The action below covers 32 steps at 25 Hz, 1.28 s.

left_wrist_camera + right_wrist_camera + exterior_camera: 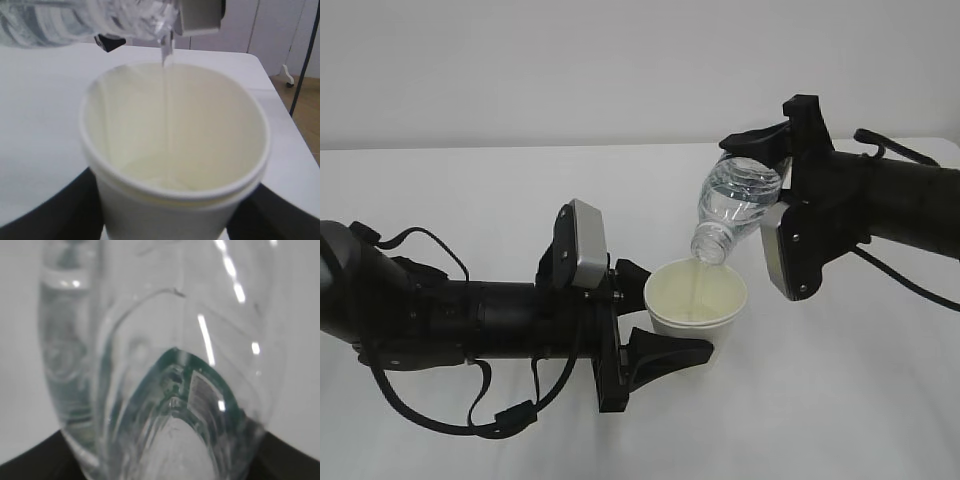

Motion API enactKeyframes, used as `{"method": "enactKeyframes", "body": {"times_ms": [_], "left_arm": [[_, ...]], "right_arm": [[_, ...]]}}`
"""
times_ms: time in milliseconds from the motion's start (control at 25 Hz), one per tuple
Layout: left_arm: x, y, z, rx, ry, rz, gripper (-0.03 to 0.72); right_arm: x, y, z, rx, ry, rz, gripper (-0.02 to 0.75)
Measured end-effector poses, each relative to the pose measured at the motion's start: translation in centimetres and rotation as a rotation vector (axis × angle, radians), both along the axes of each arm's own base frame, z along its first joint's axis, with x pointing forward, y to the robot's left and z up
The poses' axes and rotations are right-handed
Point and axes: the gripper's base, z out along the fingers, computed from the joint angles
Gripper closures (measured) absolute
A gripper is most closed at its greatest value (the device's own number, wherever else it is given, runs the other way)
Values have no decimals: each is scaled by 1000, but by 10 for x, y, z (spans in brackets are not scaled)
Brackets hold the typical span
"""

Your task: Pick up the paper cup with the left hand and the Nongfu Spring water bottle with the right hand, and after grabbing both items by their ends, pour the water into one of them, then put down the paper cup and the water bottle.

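My left gripper [675, 312] is shut on the white paper cup [695, 300] and holds it upright above the table, one black finger on each side of its lower wall. In the left wrist view the cup [175, 145] fills the frame, with the fingers [45, 210] at the bottom corners. My right gripper [767, 165] is shut on the base end of the clear water bottle [735, 200], which tilts neck-down over the cup's rim. A thin stream of water [167, 52] falls into the cup, and a little pools at its bottom. The bottle [160, 365] fills the right wrist view.
The white table [470, 200] spreads under both arms, against a pale wall. In the left wrist view the table's right edge [280, 100] drops to a wooden floor, where a black cable [306, 50] hangs.
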Motion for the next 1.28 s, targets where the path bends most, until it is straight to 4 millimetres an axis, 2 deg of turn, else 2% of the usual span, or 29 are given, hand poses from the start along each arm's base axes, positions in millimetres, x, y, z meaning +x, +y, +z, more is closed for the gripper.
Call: {"method": "enactKeyframes", "body": {"times_ms": [1280], "left_arm": [[0,0,0,-1,5,3,215]], "right_arm": [[0,1,2,16,-16,11,283]]}}
